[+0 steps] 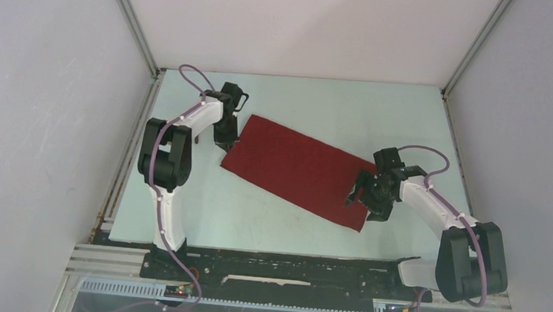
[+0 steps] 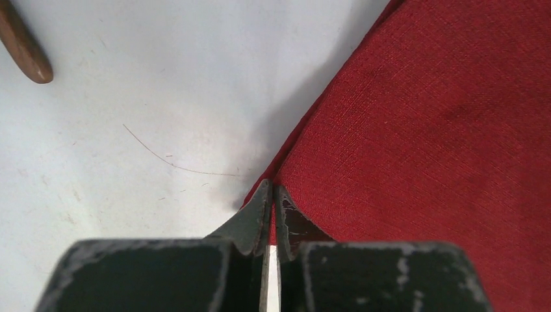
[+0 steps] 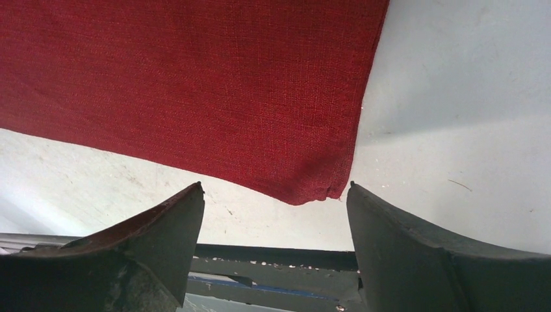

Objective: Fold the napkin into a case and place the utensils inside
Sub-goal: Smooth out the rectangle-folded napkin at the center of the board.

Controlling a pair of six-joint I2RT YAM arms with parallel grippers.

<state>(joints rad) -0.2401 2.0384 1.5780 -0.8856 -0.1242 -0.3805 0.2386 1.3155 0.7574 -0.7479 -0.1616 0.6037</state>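
Observation:
The dark red napkin [image 1: 298,169] lies flat and slanted across the table as a long rectangle. My left gripper [image 1: 224,140] is at its near left corner. In the left wrist view the left gripper [image 2: 273,190] is shut on the napkin's edge [image 2: 429,130]. My right gripper [image 1: 356,196] is open over the napkin's near right corner. In the right wrist view the right gripper [image 3: 274,192] is spread wide, with the napkin corner [image 3: 315,188] just beyond it. One brown utensil tip [image 2: 25,51] lies on the table left of the cloth. The other utensil is out of view.
The pale table [image 1: 323,100] is boxed in by white walls and metal corner posts [image 1: 131,22]. A black rail [image 1: 287,265] runs along the near edge by the arm bases and also shows in the right wrist view [image 3: 273,260].

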